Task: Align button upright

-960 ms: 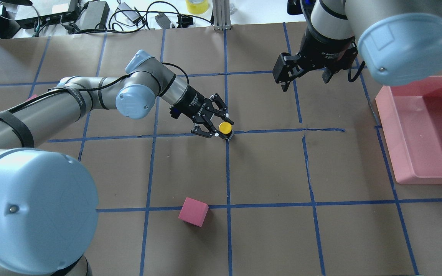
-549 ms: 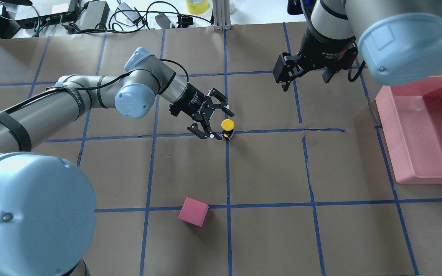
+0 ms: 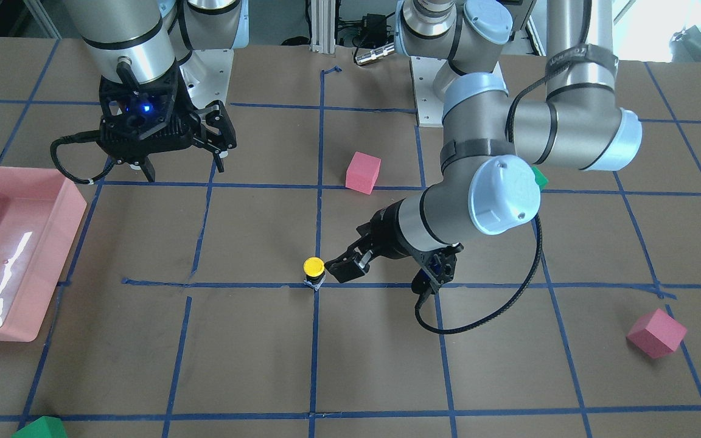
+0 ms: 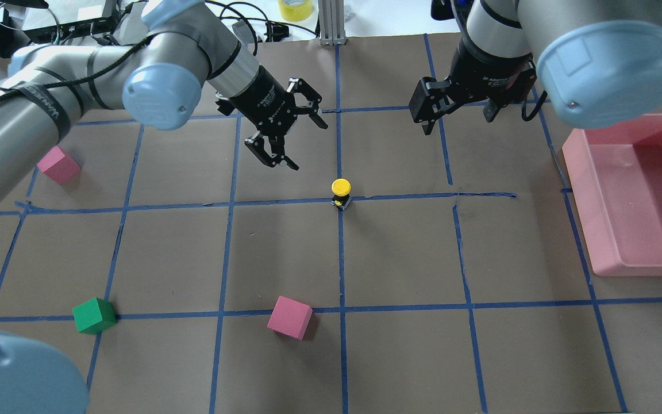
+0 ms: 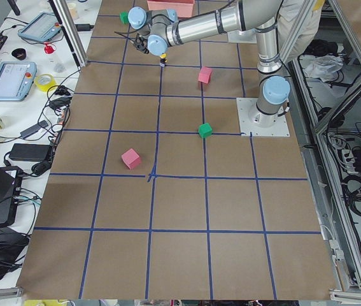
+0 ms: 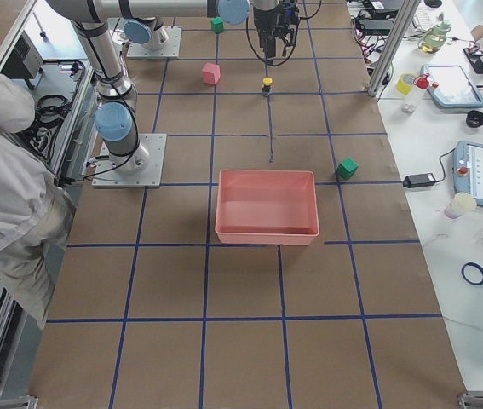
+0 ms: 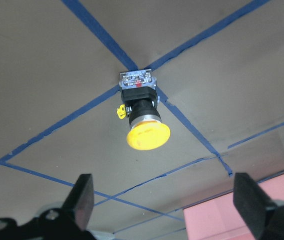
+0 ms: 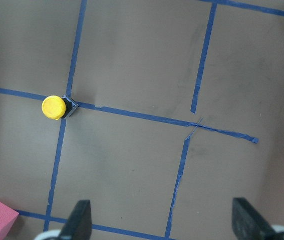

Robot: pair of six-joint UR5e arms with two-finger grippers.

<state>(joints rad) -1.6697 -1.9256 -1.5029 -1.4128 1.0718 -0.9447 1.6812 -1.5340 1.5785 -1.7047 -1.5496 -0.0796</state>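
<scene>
The button, with a yellow cap, black body and whitish base, stands upright on a blue tape crossing at the table's middle. It also shows in the front view, the left wrist view and the right wrist view. My left gripper is open and empty, raised behind and to the left of the button and apart from it. The left wrist view shows its two fingertips spread wide with the button between and beyond them. My right gripper is open and empty, hovering to the button's far right.
A pink bin stands at the right edge. Pink cubes lie in front of the button and at the left. A green cube lies at the front left. Cables and devices line the far edge.
My left gripper, with its fingers around the button's cap a second ago, has opened, let go and drawn back up and to the far left. The button stays upright. The right arm is still.
</scene>
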